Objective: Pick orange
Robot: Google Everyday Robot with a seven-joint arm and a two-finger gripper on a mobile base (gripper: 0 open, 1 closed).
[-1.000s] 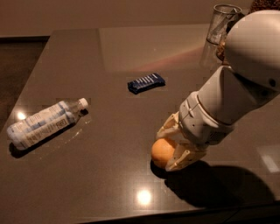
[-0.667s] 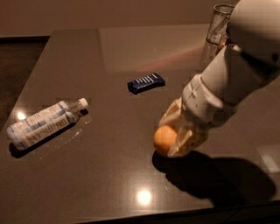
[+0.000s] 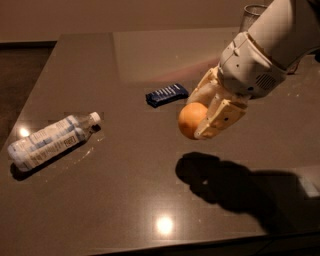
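At the near edge, well short of the jaws: a bright glint (image 3: 163, 225) of light on the dark table (image 3: 125, 200). Just beyond it, under the jaws and apart from them, a broad dark shadow (image 3: 220, 182) on the tabletop. Far out to the left of the jaws, lying on its side: a clear plastic water bottle (image 3: 50, 142), white cap turned toward the jaws. Above the shadow, off the surface: the gripper (image 3: 197, 116), cream fingers (image 3: 220, 117) clamped on the orange (image 3: 189, 121), one on either side of the fruit. Held in the air between the jaws, touching nothing else. Behind the jaws and a little left, flat on the table: a small dark blue packet (image 3: 166, 94). Up and right of the jaws, the white arm (image 3: 280, 40). Farthest back, behind the arm, a clear drinking glass (image 3: 252, 15), partly hidden.
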